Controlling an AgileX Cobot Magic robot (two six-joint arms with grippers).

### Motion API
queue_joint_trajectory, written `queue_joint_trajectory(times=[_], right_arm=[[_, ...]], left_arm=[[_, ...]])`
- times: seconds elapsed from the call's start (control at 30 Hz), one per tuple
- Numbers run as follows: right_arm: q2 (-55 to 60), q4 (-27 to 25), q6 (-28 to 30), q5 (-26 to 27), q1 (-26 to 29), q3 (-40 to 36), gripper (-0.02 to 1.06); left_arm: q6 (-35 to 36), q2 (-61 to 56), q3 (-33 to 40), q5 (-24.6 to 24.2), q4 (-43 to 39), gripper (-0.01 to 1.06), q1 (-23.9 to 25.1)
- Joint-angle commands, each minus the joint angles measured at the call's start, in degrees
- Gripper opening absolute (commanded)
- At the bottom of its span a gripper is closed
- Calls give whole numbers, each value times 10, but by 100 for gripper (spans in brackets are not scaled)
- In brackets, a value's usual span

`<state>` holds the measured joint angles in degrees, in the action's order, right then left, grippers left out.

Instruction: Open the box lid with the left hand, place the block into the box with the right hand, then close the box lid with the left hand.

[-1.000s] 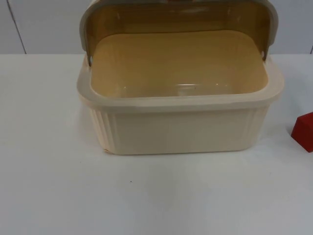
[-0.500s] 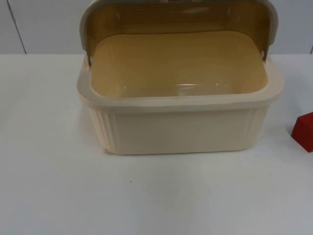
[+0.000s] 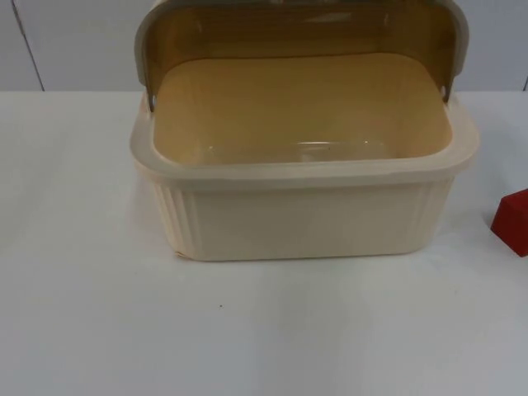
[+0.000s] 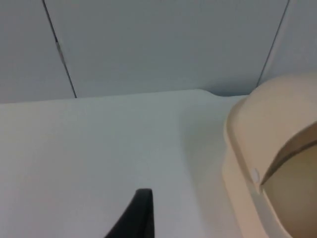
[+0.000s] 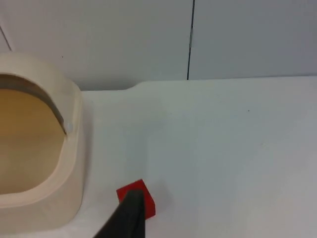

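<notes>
Though lidded — ribbed box (image 3: 297,219), open.

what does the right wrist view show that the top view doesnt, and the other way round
Right wrist view alone: a black fingertip standing in front of the red block, and the box's outer end wall. Top view alone: the box's bare yellow floor, its ribbed front wall and the lid swung up at the back. Both share the cream box, open, the block on the white table beside it, and the grey partition wall.

White table (image 3: 82,330) carries cream box (image 3: 301,219), lid open; red block (image 3: 513,223) near, apart.
</notes>
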<state>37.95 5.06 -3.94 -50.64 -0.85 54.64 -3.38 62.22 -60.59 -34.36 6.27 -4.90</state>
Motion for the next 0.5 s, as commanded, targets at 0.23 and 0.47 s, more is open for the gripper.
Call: queue_joint_trajectory(times=[0.23,0.47], right_arm=[[106,-22,9,48,2,27,105],[250,-11,30,89,2,66,105]], left_arm=[[11,-10,3,6,2,104,-3],[11,-9,3,7,-4,104,-3]])
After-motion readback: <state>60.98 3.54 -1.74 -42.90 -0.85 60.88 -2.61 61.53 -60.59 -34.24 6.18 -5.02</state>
